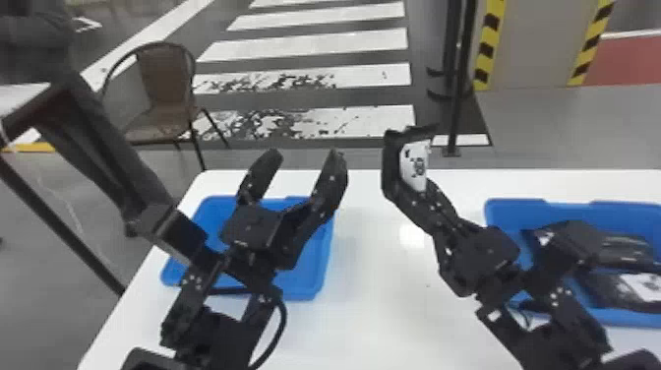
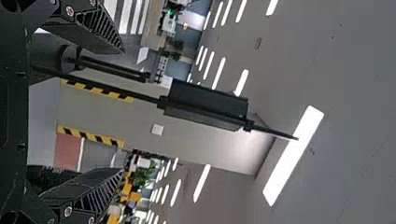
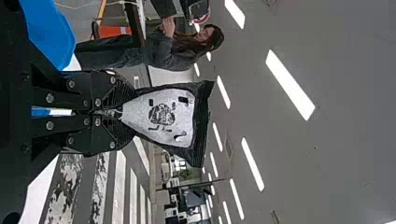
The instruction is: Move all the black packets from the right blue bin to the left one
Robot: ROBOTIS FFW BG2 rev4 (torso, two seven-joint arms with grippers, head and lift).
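In the head view my left gripper (image 1: pixel 301 158) stands open above the left blue bin (image 1: pixel 322 268); in the left wrist view the left gripper (image 2: pixel 122 111) has nothing between its fingers. My right gripper (image 1: pixel 422 202), between the two bins and above the table, is shut on a black packet (image 1: pixel 414 165) with a white label. In the right wrist view the right gripper (image 3: pixel 122 113) pinches one end of this packet (image 3: pixel 163 116), which sticks out beyond the fingertips. Black packets (image 1: pixel 639 286) lie in the right blue bin (image 1: pixel 516 211), partly behind the right arm.
Both bins stand on a white table (image 1: pixel 383 295), with a bare stretch between them. Past its far edge are a chair (image 1: pixel 165 83) and a dark pole (image 1: pixel 460 98). A dark stand (image 1: pixel 54 216) rises beside the table's left edge.
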